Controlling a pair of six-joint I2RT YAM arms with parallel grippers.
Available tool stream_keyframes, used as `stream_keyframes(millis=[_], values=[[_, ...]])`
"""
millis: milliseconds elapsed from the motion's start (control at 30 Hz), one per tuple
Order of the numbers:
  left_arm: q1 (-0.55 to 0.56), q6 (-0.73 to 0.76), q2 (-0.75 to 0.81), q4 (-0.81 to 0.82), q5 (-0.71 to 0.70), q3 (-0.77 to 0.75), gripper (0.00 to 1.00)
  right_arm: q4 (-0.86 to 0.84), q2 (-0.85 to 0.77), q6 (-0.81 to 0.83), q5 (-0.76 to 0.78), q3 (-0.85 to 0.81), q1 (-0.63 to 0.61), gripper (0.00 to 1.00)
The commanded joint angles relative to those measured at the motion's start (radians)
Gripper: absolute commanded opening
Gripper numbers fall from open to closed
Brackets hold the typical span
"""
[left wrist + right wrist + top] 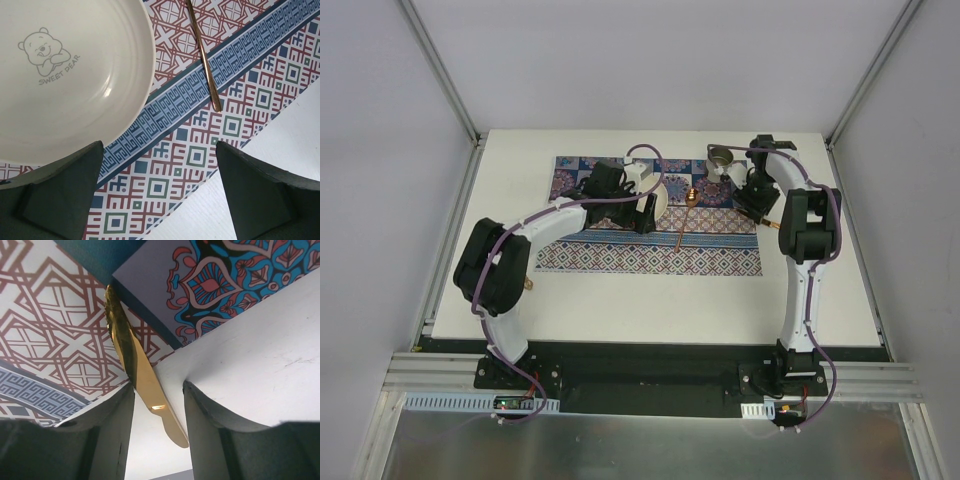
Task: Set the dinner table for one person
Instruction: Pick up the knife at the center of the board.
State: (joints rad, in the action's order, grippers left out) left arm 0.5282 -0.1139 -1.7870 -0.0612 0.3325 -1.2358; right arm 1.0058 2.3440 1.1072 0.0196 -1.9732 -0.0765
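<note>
Beneath everything, reaching well past the blue-and-red patterned cloth placemat [620,258] on every side, lies the dinner table [620,300], a large flat white top edged by aluminium rails. Above the middle of the placemat hangs the left gripper [159,147], its dark jaws spread wide with nothing between them but patterned cloth. Just beyond it, on the placemat left of centre, sits a round cream plate [65,100] printed with a small bear and the words "SWEET BEAR". To the right of the plate, apart from it and also on the placemat, lies a slim gold-coloured spoon [685,215], handle toward the near side. At the placemat's right edge the right gripper [158,386] straddles a gold-coloured table knife [142,385]. One end of the knife is over the cloth and the other over white tabletop. The jaws stand about halfway apart, with one finger touching the knife and a gap on the other side, so it is not clamped. Farthest off, at the placemat's far edge toward the right, is a small grey metal cup [720,156].
</note>
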Motion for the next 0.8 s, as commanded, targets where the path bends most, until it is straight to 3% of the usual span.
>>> stream_keyframes(millis=[0, 433, 767], values=[[-0.013, 0.016, -0.025, 0.023, 0.011, -0.033, 0.94, -0.050, 0.074, 0.010, -0.033, -0.013, 0.004, 0.46], [-0.037, 0.003, -0.058, 0.024, 0.045, -0.050, 0.93, -0.032, 0.104, 0.008, -0.035, -0.065, 0.018, 0.37], [-0.053, -0.004, -0.066, 0.024, 0.063, -0.053, 0.93, -0.022, 0.117, -0.021, -0.029, -0.090, 0.017, 0.23]])
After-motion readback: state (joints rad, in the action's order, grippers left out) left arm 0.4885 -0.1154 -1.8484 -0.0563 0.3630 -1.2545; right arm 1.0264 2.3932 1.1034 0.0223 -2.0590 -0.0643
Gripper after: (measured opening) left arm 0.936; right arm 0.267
